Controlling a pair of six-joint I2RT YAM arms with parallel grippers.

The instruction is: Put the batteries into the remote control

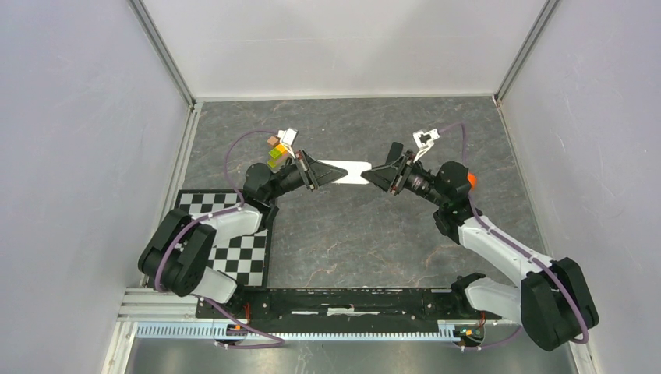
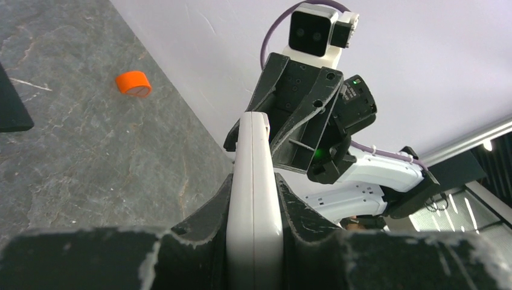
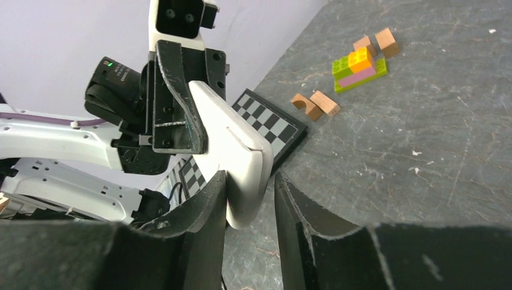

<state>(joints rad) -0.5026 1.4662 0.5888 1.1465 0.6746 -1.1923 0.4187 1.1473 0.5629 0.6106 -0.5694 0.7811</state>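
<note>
Holds the remote control point(image 1: 344, 171) edge-on in mid-air above the desk point(image 1: 351, 241), one end in the left gripper point(image 2: 254, 187), clamped tight on both flat faces. Straddles the other end with the right gripper point(image 3: 249, 190), parted wider than the handset: one finger touching, a gap at the other

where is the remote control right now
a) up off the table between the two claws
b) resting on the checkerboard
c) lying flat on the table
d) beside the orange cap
a: the remote control spans the gap above the table, one end clamped in the left claw, the other end sitting between the fingers of the right claw with a gap on one side.
</note>
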